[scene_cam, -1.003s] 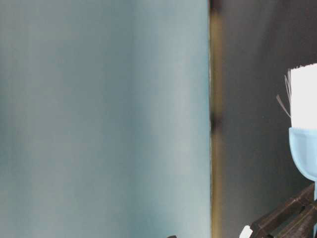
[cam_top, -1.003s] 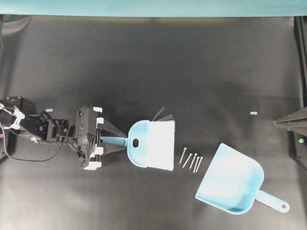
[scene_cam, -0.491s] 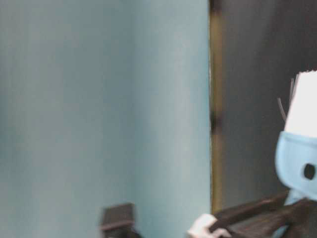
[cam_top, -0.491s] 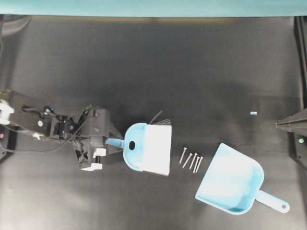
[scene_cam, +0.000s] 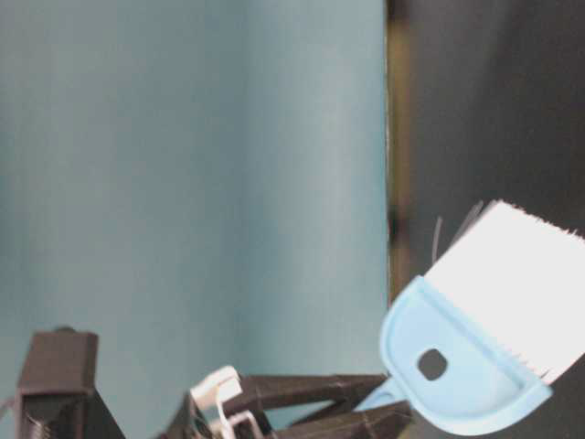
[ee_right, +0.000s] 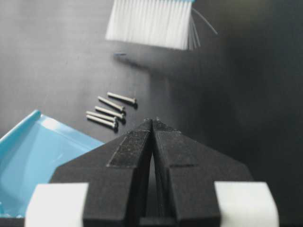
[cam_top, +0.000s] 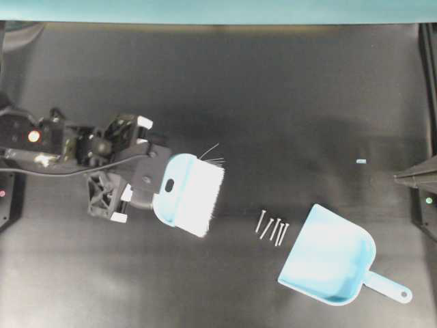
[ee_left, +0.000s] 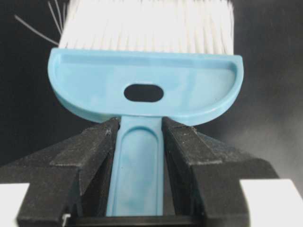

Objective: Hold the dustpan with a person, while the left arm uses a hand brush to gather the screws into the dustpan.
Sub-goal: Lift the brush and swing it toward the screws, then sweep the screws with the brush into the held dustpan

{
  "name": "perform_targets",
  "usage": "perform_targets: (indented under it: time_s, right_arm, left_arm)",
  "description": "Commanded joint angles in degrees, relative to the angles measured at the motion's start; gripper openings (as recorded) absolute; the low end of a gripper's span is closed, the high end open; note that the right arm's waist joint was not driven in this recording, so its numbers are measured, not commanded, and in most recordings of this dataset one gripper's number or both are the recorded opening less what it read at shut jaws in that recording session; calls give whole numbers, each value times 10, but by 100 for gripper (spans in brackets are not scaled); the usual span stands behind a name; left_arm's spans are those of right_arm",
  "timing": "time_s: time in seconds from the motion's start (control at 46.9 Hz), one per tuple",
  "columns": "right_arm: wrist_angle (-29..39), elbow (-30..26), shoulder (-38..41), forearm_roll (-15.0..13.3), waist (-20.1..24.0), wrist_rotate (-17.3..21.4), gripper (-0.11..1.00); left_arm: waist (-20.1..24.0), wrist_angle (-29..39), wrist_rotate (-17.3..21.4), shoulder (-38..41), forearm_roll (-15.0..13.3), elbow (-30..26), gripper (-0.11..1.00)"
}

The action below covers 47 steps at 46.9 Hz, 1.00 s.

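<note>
While no brand, label or readable writing shows on anything, the materials read clearly: the hand brush is light blue glossy plastic with a half-round body, an oval hole and a broad block of white bristles with a few stray dark hairs at one corner. The left gripper has matte black wedge fingers clamped on the brush's thin handle, one finger on each side, as the left wrist view shows close up. From overhead the brush sits left of centre, bristles angled toward the lower right, well apart from the screws. Those are thin silvery metal screws lying side by side on the dark matte table, just beside the wide mouth of the dustpan, a light blue scoop with rounded back and short handle with a hole at its end. The right gripper has its black fingers pressed together, nothing between them; its wrist view shows this best, with screws and pan edge ahead of it. Table-level view shows the brush tilted beside a teal wall.
</note>
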Motion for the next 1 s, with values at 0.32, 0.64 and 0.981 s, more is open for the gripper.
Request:
perform_targets:
  time_s: [0.32,0.64,0.981]
  right_arm:
    - [-3,-10,3,-2,0,-4,-1]
    - [-4,-10,2,-3,0,-4,-1]
    - [-3,-10,2,-2,0,-4,-1]
  left_arm:
    - [11,209,69,96,2,-178,32]
    - [11,208,72,156,2,-213,32]
    - [-11,144,68,194,2,-221,32]
